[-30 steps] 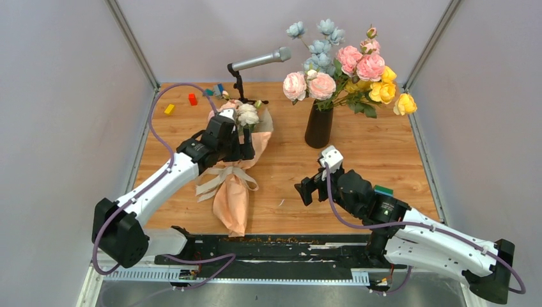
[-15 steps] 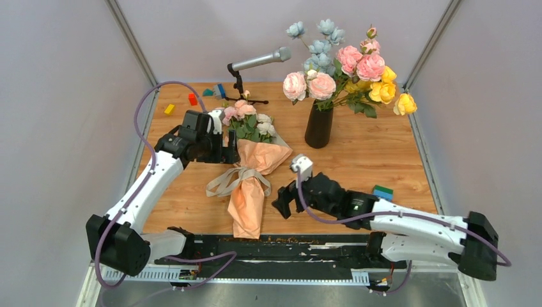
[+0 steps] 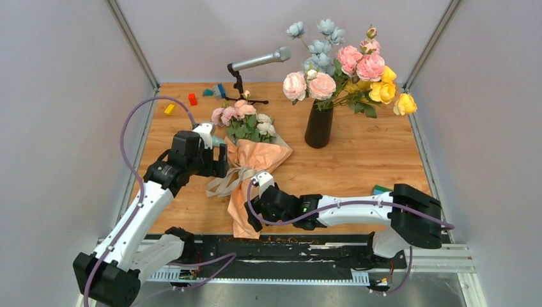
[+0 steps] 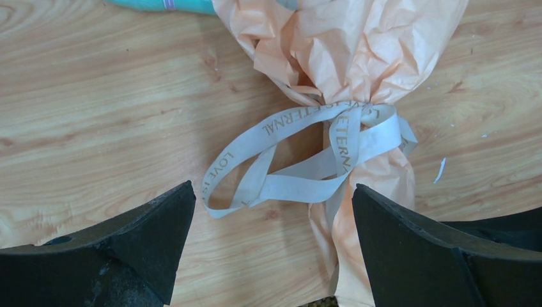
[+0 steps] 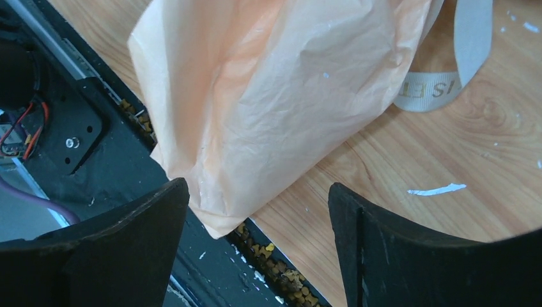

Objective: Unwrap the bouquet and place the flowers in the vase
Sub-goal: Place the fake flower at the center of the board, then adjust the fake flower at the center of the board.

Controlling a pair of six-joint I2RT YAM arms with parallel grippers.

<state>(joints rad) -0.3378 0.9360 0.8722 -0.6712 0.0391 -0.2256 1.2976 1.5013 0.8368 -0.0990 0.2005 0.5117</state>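
Left gripper (image 4: 273, 211) wide over the ribbon (image 4: 339, 144), right gripper (image 5: 259, 211) open astride the bouquet (image 5: 268, 96) tail: pin tail, then pull a loose ribbon end.

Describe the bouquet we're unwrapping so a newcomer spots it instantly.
On the wooden table, look left of the dark vase holding big pink, blue and yellow blooms. The bouquet lies flat, wrapped end at the near edge. Only it is wrapped in crinkled peach paper tied with a cream ribbon.

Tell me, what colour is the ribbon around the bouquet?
Cream ribbon with brownish lettering, best in left wrist view.
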